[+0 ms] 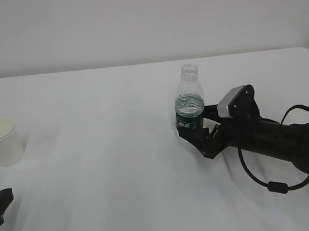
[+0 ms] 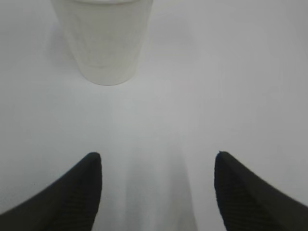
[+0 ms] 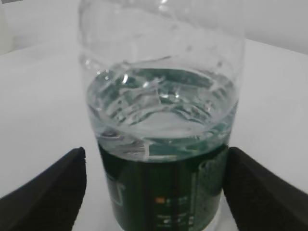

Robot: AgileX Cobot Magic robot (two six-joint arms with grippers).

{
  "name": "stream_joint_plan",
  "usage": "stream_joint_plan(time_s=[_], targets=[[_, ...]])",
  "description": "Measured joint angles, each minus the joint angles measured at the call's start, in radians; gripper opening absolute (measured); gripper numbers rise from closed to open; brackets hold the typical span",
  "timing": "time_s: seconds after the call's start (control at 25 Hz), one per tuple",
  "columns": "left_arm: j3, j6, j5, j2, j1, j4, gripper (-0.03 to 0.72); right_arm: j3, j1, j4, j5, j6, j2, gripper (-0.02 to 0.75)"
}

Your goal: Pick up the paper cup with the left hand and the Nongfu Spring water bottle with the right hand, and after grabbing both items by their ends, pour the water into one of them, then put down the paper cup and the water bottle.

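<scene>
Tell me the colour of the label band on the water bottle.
Dark green with small white marks; the label band on the water bottle shows best in the right wrist view.

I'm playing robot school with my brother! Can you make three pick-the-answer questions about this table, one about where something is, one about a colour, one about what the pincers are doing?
1. Where is the paper cup?
A. far left of the table
B. beside the bottle
C. in a pincer

2. What colour is the water bottle label?
A. red
B. dark green
C. yellow

3. What is the right pincer doing?
A. open around the standing bottle
B. lifting the bottle
C. pouring

Answers: 1 A, the cup stands alone at the left edge. 2 B, the band is dark green. 3 A, fingers flank the bottle with gaps.
</scene>
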Motion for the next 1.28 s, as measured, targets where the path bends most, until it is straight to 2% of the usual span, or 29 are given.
stream_joint_plan(time_s=[0.96,1.12,1.28], targets=[[0.0,0.0,0.0,0.0,0.0,-0.009,0.522,-0.123,0.031,0.031,0.029,0.026,0.054,0.664],[0.0,0.0,0.0,0.0,0.0,-0.011,0.522,-0.123,0.044,0.035,0.031,0.028,0.054,0.631],[0.0,0.001,0.0,0.0,0.0,-0.011,0.522,-0.123,0.052,0.04,0.031,0.029,0.054,0.565]])
